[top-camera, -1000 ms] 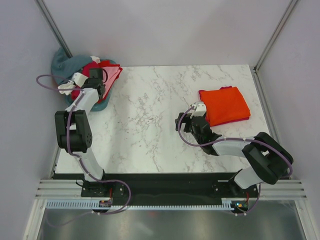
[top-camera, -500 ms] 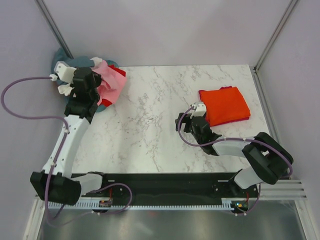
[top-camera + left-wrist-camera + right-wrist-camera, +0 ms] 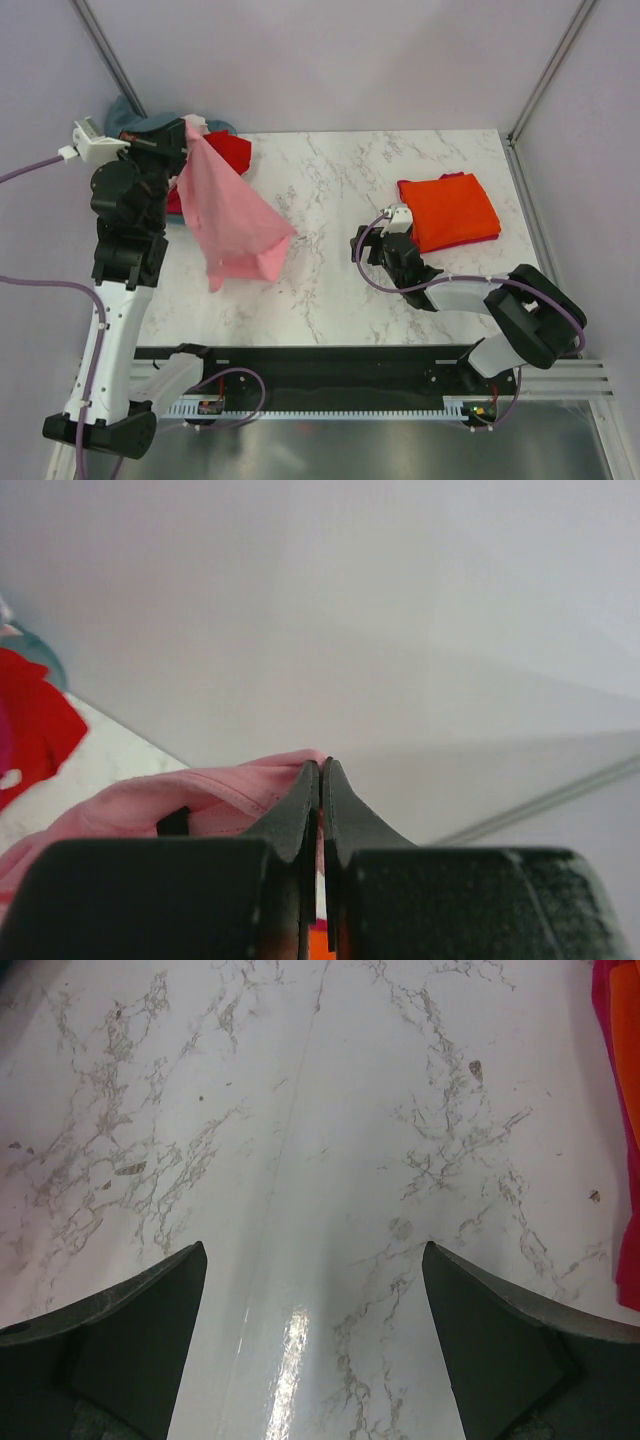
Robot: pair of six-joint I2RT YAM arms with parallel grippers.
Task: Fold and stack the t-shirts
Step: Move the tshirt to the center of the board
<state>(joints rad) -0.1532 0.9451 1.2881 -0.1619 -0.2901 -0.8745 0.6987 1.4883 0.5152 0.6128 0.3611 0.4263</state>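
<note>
Pink shirt (image 3: 232, 215) hangs from the left gripper (image 3: 320, 778), which is pinched tight on its top edge above the table's (image 3: 330, 190) far left corner. We can't tell if its hem touches the table. The arm partly hides the red shirt (image 3: 228, 150) bunched at that corner. Folded orange shirt (image 3: 450, 210) lies on the table's right side. Right gripper (image 3: 312, 1260) gapes wide over the table, empty.
</note>
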